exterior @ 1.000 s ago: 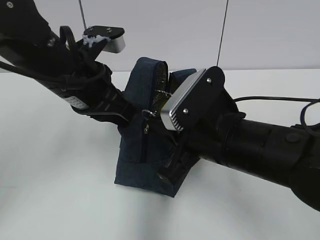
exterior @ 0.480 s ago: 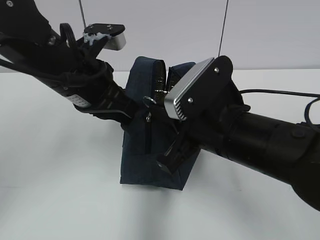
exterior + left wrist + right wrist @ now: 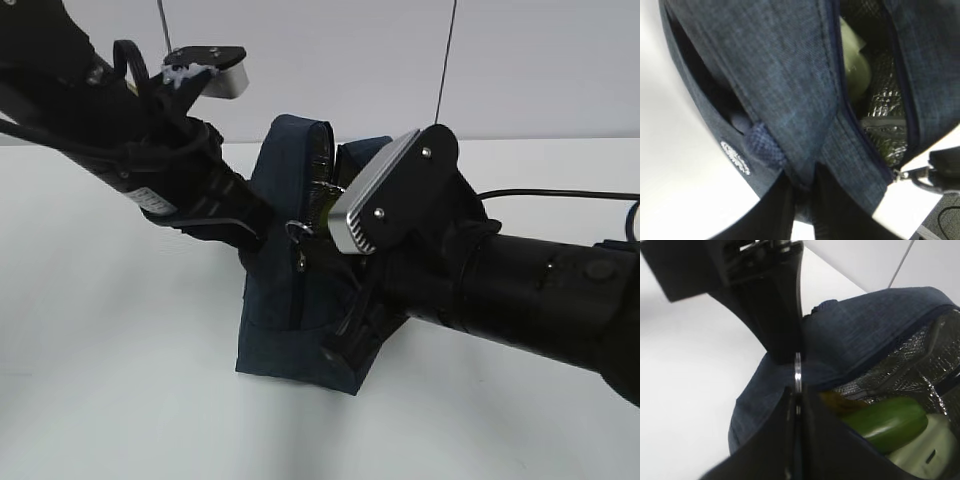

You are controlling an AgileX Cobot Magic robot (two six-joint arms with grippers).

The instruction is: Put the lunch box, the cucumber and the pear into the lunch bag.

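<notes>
The dark navy lunch bag [image 3: 290, 320] stands mid-table with its top open, showing silvery lining [image 3: 920, 365]. Inside lie the green cucumber [image 3: 890, 422], the lunch box with its pale green lid [image 3: 927, 450] and a bit of the yellow pear [image 3: 840, 402]. My left gripper [image 3: 804, 182] is shut on a fold of the bag's fabric at its left side [image 3: 258, 232]. My right gripper [image 3: 798, 390] is shut on the metal ring pull [image 3: 798, 371] of the zipper, which hangs at the bag's front [image 3: 297, 229].
The bag sits on a white table [image 3: 120, 380] with a pale wall behind. A black cable [image 3: 560, 195] hangs from the right arm above the table. Both arms crowd the bag from either side, and the left arm's gripper body [image 3: 765, 305] fills the top of the right wrist view.
The right arm rose a little with the ring pull, then came back down. The bag swayed right and back left with it. The left gripper kept its hold.
</notes>
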